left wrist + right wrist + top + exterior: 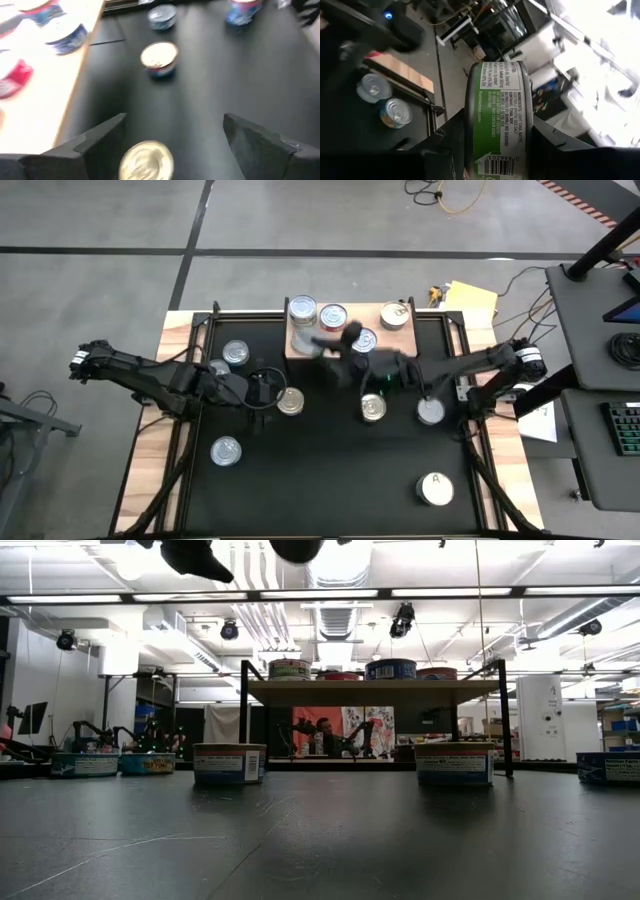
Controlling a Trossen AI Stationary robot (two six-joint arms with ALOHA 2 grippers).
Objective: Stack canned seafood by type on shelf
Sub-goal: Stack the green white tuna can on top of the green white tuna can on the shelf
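Observation:
The shelf (pixel 385 340) stands at the table's far middle and carries several cans, among them a silver one (pixel 302 308), a red one (pixel 333 315) and a gold one (pixel 396 315). My right gripper (pixel 322 345), blurred, hangs over the shelf's near left part, shut on a green-labelled can (pixel 496 115). My left gripper (pixel 172 145) is open just left of a gold-topped can (pixel 290 402) that sits on the table. In the left wrist view that gold-topped can (pixel 146 160) lies between the fingers, apart from both. My right gripper pinches the green-labelled can between its two fingers, one on each flat end (pixel 468 140). The can's printed round wall faces the wrist camera. It is lifted clear of the table and shelf and turned out of upright.
Loose cans stand on the black table: two at the left (pixel 236 353), one at the near left (pixel 226 450), two right of centre (pixel 373 407) (pixel 430 411), and a white-topped one marked "A" (pixel 436 488) at the near right. The shelf's right near part is bare.

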